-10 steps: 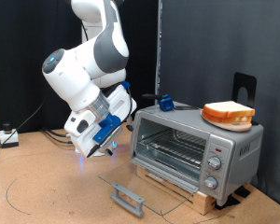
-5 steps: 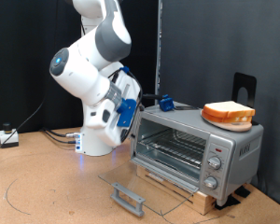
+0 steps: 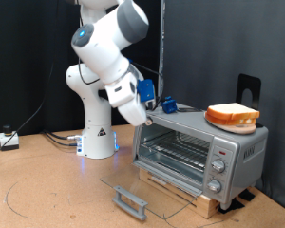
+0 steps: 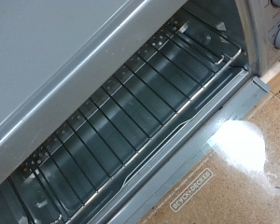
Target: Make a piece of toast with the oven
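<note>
The silver toaster oven (image 3: 201, 144) stands on a wooden board at the exterior view's right. Its glass door (image 3: 147, 188) lies open and flat in front of it. The wire rack (image 4: 145, 107) inside is bare in the wrist view. My gripper (image 3: 142, 112) hangs at the oven's upper left corner, above the open door, and nothing shows between its fingers. The fingers do not show in the wrist view. Two stacked bread slices on a pale beige dish (image 3: 233, 116) sit on top of the oven. The thin piece of toast is out of view.
The door handle (image 3: 131, 201) sticks out towards the exterior view's bottom. Two knobs (image 3: 218, 167) are on the oven's right panel. The robot base (image 3: 97, 142) stands left of the oven. Cables and a small box (image 3: 8, 140) lie at the far left.
The arm has swung up and to the right, from low in front of the open door to the oven's upper left corner. The oven and the bread on top have not moved.
</note>
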